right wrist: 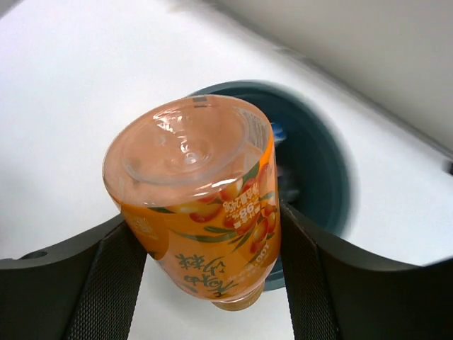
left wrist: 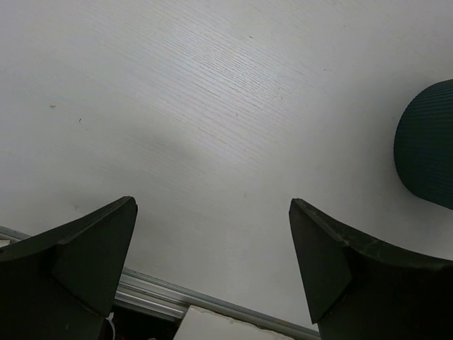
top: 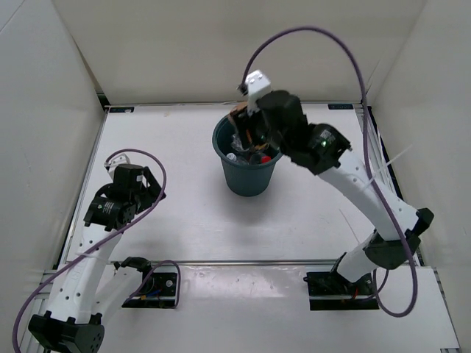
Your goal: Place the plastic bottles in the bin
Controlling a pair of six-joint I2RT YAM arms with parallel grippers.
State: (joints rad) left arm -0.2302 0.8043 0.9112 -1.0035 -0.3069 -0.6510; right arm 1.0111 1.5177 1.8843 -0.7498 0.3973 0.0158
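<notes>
My right gripper (right wrist: 205, 234) is shut on the short orange bottle (right wrist: 191, 184), which hangs cap-down with its clear base toward the camera. The dark teal bin (right wrist: 318, 177) lies just beyond and below it. In the top view the right gripper (top: 246, 125) hovers over the far rim of the bin (top: 228, 173), and several clear bottles (top: 246, 153) lie inside. My left gripper (left wrist: 212, 205) is open and empty above bare table, with the bin (left wrist: 428, 142) at the right edge of its view.
White walls close in the table (top: 176, 213) on three sides. A metal rail (top: 235, 262) runs along the near edge by the arm bases. The right arm's purple cable (top: 309, 33) arcs high over the back.
</notes>
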